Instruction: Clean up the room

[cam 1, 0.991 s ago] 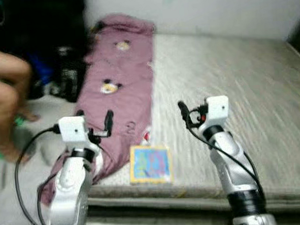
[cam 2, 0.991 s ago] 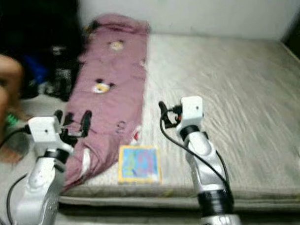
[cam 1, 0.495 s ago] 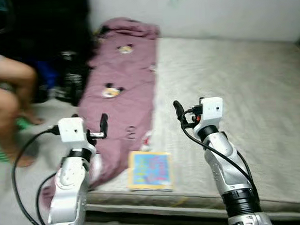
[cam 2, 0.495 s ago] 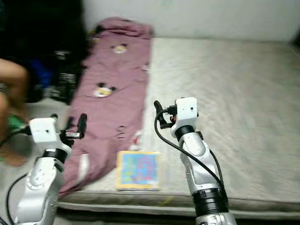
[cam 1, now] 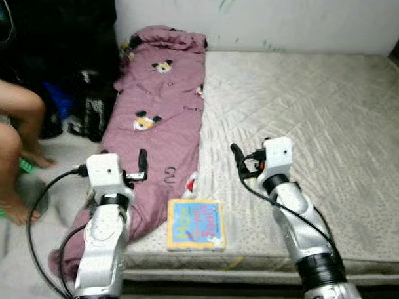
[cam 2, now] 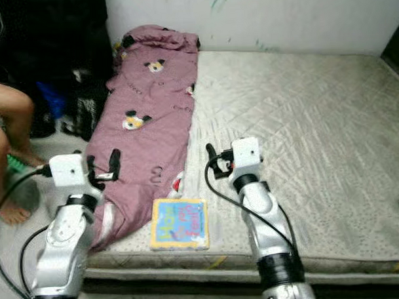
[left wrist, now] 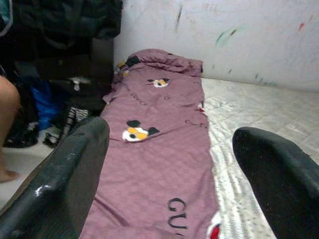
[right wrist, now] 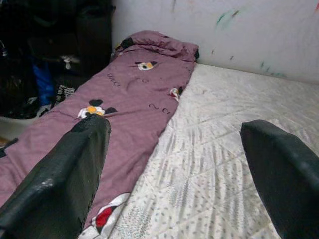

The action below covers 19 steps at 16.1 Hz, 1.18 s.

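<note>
A colourful picture book (cam 1: 195,224) lies flat near the front edge of the grey quilted mattress (cam 1: 316,106). A mauve blanket (cam 1: 162,111) with cartoon mouse prints runs along the mattress's left side and hangs over its corner. My left gripper (cam 2: 102,165) is held up open over the blanket's lower end, holding nothing. My right gripper (cam 1: 242,158) is raised open and empty over the mattress, just right of the blanket's edge and behind the book. Both wrist views look along the blanket (left wrist: 159,149) toward the wall, between widely spread fingers (right wrist: 65,169).
A person's bare legs (cam 1: 9,143) are on the floor at the left. Dark bags and clutter (cam 1: 72,75) stand at the back left beside the blanket. A white wall (cam 1: 280,15) with paint marks bounds the mattress's far side. The mattress's right part is bare.
The camera has moved a little and the picture has sharpened. Both arms stay raised with their fingers open. The book and blanket lie where they were.
</note>
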### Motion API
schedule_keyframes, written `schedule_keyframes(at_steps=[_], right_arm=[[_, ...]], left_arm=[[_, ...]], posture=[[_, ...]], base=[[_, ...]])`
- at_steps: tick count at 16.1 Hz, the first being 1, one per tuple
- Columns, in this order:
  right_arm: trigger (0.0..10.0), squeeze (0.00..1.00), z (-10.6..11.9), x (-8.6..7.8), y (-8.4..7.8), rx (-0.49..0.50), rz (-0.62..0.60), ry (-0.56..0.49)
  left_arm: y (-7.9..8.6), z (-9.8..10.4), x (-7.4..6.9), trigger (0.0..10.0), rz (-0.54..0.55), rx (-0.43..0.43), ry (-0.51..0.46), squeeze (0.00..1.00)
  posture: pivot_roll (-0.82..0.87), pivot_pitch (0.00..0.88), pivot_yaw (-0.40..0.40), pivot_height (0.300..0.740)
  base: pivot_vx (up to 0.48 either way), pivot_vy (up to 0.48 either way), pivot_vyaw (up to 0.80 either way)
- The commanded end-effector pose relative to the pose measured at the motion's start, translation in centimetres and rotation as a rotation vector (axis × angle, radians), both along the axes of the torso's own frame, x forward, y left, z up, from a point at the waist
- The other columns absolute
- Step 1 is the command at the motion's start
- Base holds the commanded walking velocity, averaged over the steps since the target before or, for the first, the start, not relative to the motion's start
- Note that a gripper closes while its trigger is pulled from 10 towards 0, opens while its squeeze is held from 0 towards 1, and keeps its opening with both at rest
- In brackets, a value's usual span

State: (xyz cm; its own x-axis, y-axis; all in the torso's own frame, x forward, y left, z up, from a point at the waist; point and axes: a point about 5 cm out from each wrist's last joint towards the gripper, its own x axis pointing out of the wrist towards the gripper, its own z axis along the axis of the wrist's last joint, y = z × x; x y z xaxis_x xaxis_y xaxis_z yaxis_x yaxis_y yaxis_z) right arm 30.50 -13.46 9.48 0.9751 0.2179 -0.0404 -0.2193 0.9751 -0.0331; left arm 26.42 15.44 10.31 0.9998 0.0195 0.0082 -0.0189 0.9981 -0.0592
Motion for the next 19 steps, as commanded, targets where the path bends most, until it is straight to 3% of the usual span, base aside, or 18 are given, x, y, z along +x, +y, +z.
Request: schedule_keyframes(at_steps=[1, 4, 7, 12, 19], right_arm=[[10.0, 0.00, 0.3, 0.3, 0.0, 0.001, 0.013, -0.002], [10.0, 0.00, 0.5, 0.6, 0.7, -0.003, 0.036, -0.020], [10.0, 0.00, 0.5, 0.4, 0.6, 0.013, 0.013, -0.026], [10.0, 0.00, 0.7, -0.6, -0.9, 0.034, -0.100, -0.056], [10.0, 0.00, 1.3, -0.4, -0.5, 0.033, -0.078, -0.057]], left_arm=[[-0.1, 0.0, -0.2, 10.0, -0.004, 0.002, -0.001, 0.00], [0.5, -0.2, -0.9, 10.0, 0.012, -0.007, 0.007, 0.00], [0.2, -0.2, -0.9, 10.0, -0.024, 0.002, 0.016, 0.00], [-1.5, -0.1, 0.5, 10.0, -0.150, 0.007, 0.032, 0.00], [-1.1, 0.4, 0.2, 10.0, -0.137, -0.026, 0.021, 0.00]], posture=[[-0.08, 0.000, -0.071, 0.740], [-0.05, 0.000, -0.076, 0.740], [-0.07, 0.000, -0.032, 0.740], [-0.15, 0.000, 0.057, 0.740], [-0.11, 0.000, 0.005, 0.740]], base=[[0.000, 0.000, 0.00], [0.000, 0.000, 0.00], [0.000, 0.000, 0.00], [0.000, 0.000, 0.00], [0.000, -0.119, 0.00]])
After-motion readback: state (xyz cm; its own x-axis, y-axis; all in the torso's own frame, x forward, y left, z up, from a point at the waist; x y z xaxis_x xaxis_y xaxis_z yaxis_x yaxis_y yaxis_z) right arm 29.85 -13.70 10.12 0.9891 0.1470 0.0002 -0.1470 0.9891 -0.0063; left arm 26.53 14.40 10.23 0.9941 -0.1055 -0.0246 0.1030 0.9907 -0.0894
